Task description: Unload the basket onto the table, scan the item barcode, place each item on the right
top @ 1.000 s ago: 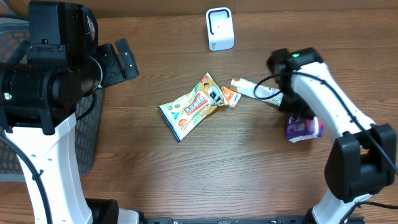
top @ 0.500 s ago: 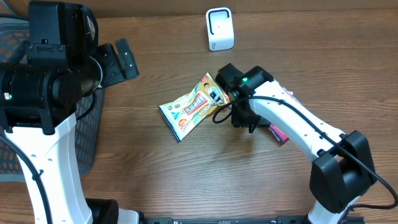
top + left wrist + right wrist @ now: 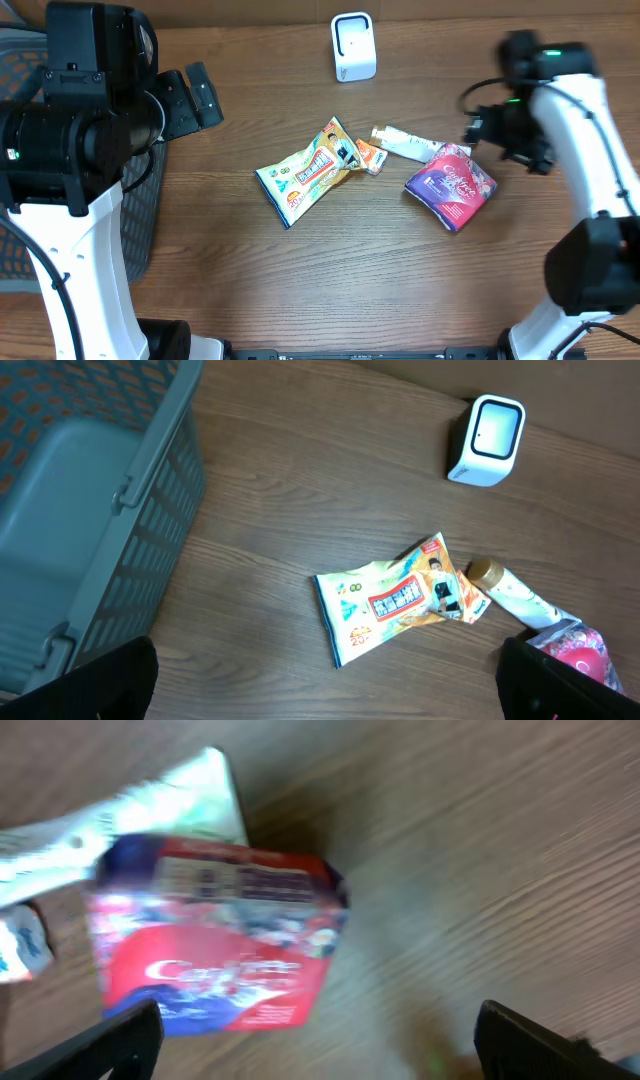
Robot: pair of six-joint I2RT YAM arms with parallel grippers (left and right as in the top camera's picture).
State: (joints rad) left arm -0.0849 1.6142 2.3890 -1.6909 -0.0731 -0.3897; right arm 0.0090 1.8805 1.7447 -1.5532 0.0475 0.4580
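Purple packet (image 3: 452, 185) lies flat on the table (image 3: 300, 280), well right of the scanner (image 3: 353, 46), so probably unscanned. Right gripper (image 3: 318, 1020), farther right, stands spread and empty; left gripper (image 3: 195, 98), far left, likewise, seemingly waiting.

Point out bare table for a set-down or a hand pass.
Free: the wide front strip of table below the snack bag and purple pack; also the patch between scanner and snack bag. Crowded: mid-table, where bag, tube and pack bunch together.
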